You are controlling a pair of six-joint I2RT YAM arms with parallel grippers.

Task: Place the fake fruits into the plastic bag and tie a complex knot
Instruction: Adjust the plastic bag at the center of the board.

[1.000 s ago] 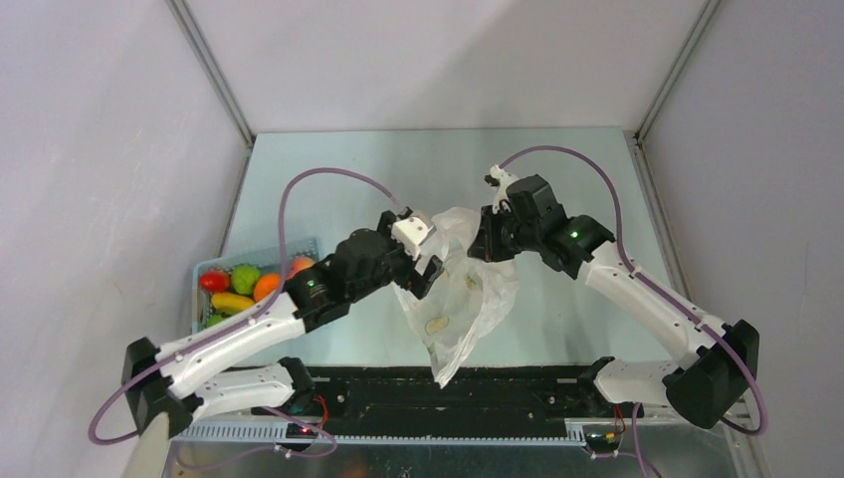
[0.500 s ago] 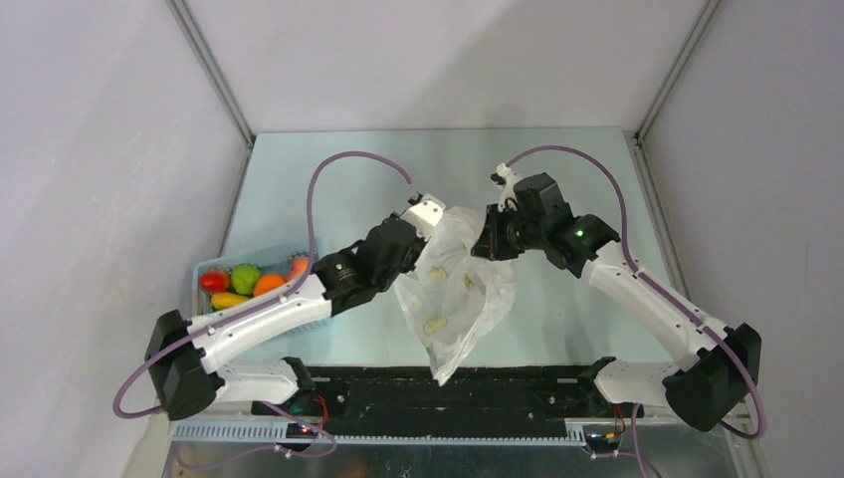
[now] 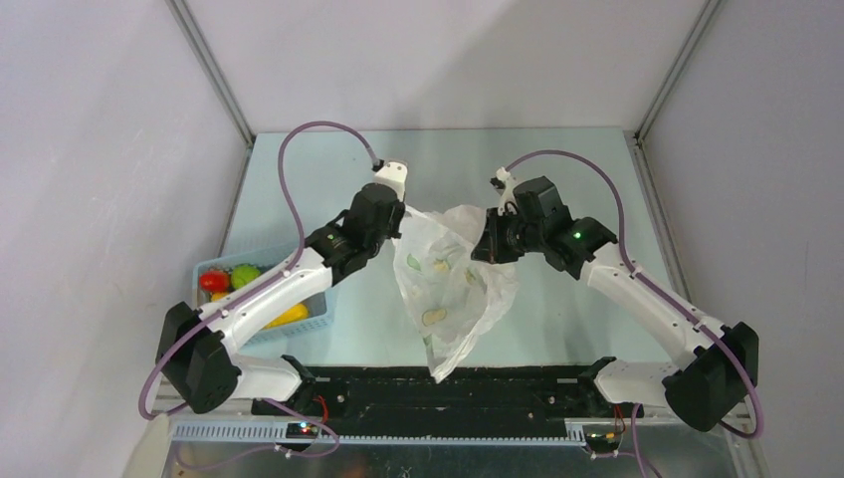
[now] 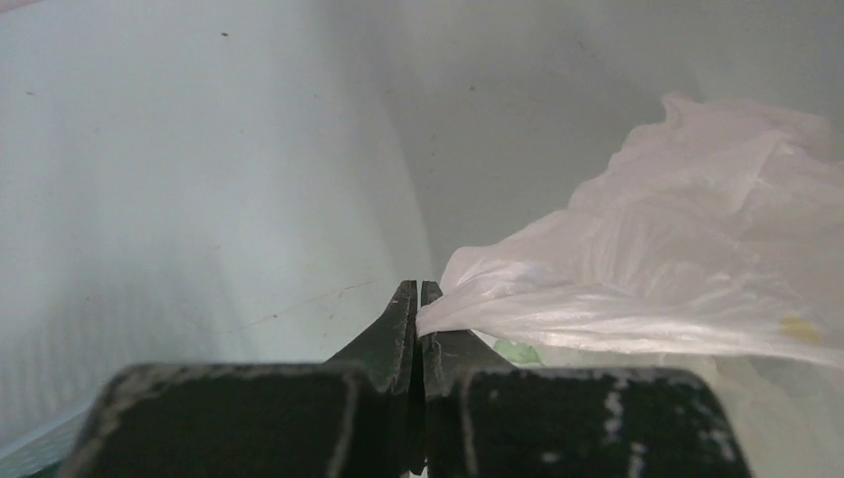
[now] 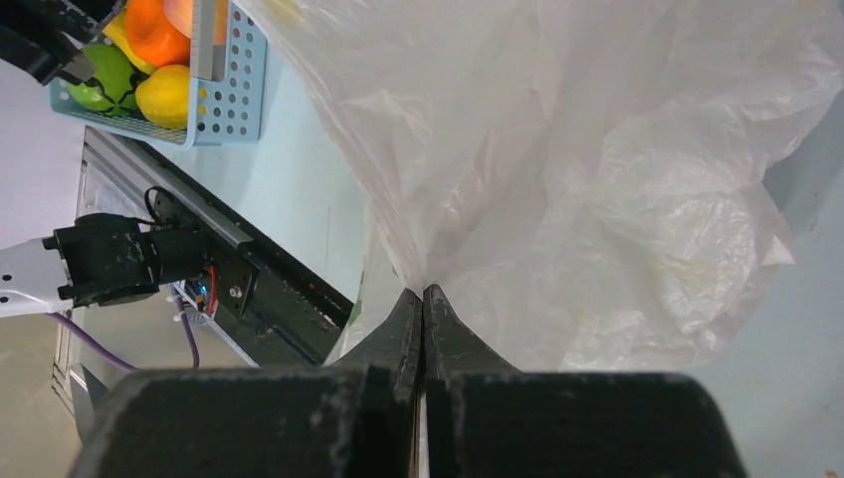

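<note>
The plastic bag (image 3: 450,284) hangs crumpled between both arms above the table's middle, its lower tail drooping toward the near edge. My left gripper (image 3: 400,221) is shut on the bag's left upper edge; in the left wrist view the jaws (image 4: 417,290) pinch a fold of the white bag (image 4: 677,269). My right gripper (image 3: 486,245) is shut on the bag's right upper edge, and its jaws (image 5: 422,292) pinch the film of the bag (image 5: 557,149). The fake fruits (image 3: 229,279) lie in the basket at the left, partly hidden under the left arm. The knot is out of view.
The light blue basket (image 3: 311,315) stands at the table's left; the right wrist view shows its perforated wall (image 5: 234,90) with fruits (image 5: 164,95) inside. A black rail (image 3: 498,386) runs along the near edge. Grey walls close in the table on both sides.
The left gripper moved back and left, then went from open to shut on the bag's left edge. The right arm barely moved.
</note>
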